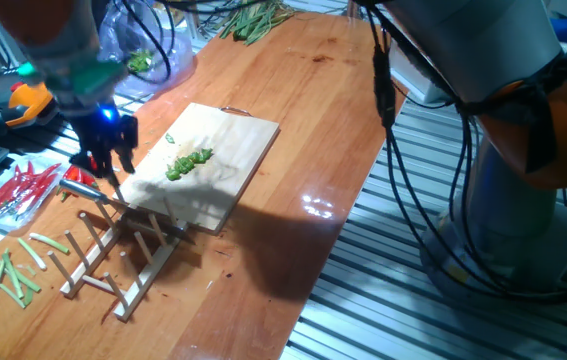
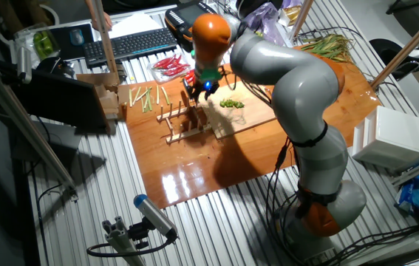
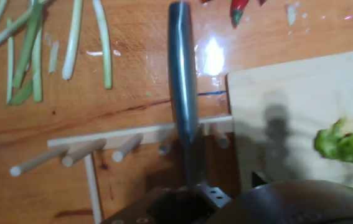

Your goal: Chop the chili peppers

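Observation:
The chili peppers [image 1: 188, 163] are a small heap of bright green pieces on the wooden board [image 1: 233, 140]; they also show in the other fixed view [image 2: 230, 104] and at the right edge of the hand view [image 3: 347, 144]. My gripper [image 1: 105, 165] hangs over the board's left corner and the wooden peg rack [image 1: 123, 250], fingers apart. A knife with a grey handle [image 3: 182, 74] lies across the rack right under the hand, blade end towards the camera. The fingertips are hidden in the hand view.
Long red chilies [image 1: 23, 185] lie left of the rack. Pale green stalk sticks [image 1: 3, 275] lie at the near left. A plastic bag with greens [image 1: 143, 55] and a bundle of green stalks [image 1: 253, 20] sit at the far end. A keyboard [image 2: 131, 44] lies beyond the table.

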Available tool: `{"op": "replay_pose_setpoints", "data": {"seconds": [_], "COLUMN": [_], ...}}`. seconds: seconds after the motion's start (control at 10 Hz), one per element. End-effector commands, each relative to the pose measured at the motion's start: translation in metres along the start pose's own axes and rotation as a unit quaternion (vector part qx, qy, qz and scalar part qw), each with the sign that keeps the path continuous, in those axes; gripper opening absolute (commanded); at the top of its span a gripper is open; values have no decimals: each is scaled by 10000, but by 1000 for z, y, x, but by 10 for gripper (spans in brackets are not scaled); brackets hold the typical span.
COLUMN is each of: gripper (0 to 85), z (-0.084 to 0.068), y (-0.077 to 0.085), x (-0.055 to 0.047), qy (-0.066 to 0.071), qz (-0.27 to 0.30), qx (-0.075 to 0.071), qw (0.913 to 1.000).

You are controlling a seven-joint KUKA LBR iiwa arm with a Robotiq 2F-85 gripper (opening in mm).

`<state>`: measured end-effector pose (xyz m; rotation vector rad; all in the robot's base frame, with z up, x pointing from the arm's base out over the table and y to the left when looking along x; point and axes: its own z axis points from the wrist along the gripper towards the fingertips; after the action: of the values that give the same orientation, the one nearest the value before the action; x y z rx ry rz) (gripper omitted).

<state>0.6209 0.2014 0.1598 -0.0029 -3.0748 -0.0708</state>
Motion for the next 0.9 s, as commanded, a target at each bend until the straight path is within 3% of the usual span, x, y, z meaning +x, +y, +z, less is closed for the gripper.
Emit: {"op": "replay_pose_setpoints", "data": {"seconds": [0.0,0.1,0.3,0.4,0.7,0.8], "gripper": [0,0,0,0,0,0], "z": [-54,-61,-71,-76,-87,-85], "y": [-2,-6,-18,-27,-51,-59], "x": [2,2,10,14,18,19], "qy": [14,-23,-271,-352,-382,-406], "qz": [-109,-150,-260,-324,-499,-571], "qx": [40,124,322,349,402,330], "qw": [9999,9998,9988,9982,9972,9970]}}
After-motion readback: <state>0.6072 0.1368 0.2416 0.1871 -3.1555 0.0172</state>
